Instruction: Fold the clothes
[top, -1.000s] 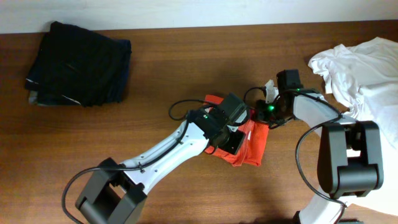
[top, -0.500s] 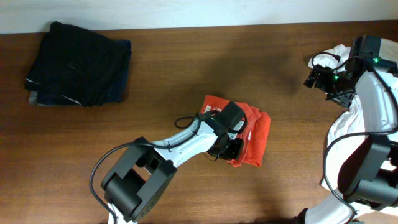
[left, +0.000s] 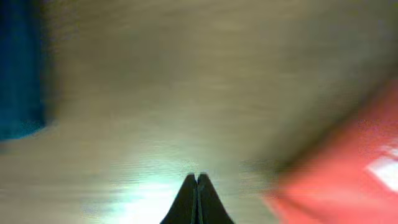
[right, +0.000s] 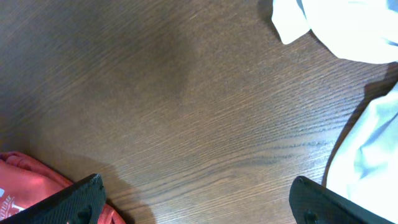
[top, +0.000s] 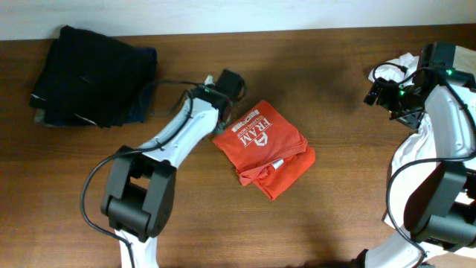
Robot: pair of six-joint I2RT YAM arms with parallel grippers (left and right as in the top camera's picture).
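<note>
overhead: the shirt (top: 264,149) is lying folded into a compact orange-red bundle near the middle of the table (top: 327,216), with white print facing up and a small white tag (top: 277,164) showing toward its 5 o'clock edge. nothing is being gripped on it.

left gripper (left: 197,196): its fingers are being pressed together, tips touching, with nothing between them. it is hanging over bare wood just off the shirt's 10 o'clock corner. the wrist view is being blurred by motion; the shirt is being seen there only as a red smear at 4 o'clock, and a blue-dark patch at 9 o'clock.

right gripper (right: 196,182): its jaws are being held spread wide, empty, over bare wood. it is sitting at 2 o'clock from the shirt, well apart from it, beside the white cloth (top: 416,141). a red corner of the shirt is being caught at 8 o'clock in its wrist view.

a dark pile (top: 93,74) is lying at 10 o'clock from the shirt, apart from it.
</note>
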